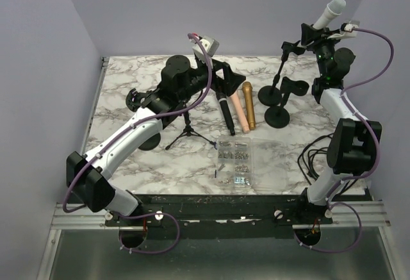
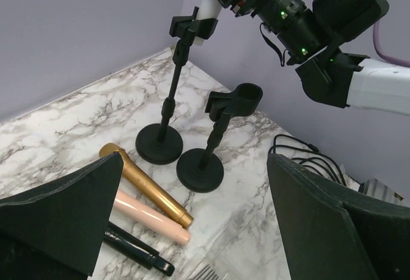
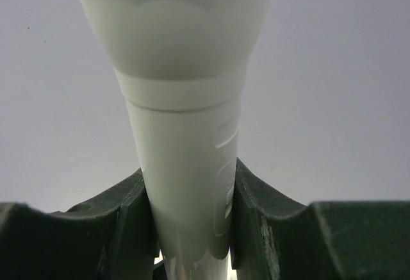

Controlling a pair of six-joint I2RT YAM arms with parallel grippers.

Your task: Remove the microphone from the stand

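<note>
I see a white microphone [image 1: 330, 12] and a black stand [image 1: 268, 94], with pale lilac walls [image 1: 192, 4] behind. The table [image 1: 128, 81] is white marble veined with grey. The loose ones I read as a gold microphone [image 1: 248, 104], a peach-pink microphone [image 1: 237, 110] and a black microphone [image 1: 225, 112].

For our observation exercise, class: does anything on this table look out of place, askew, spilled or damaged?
Nothing looks spilled or damaged. A black microphone, a pink microphone and a gold microphone lie loose on the marble table, while the shorter stand's clip is empty.
</note>
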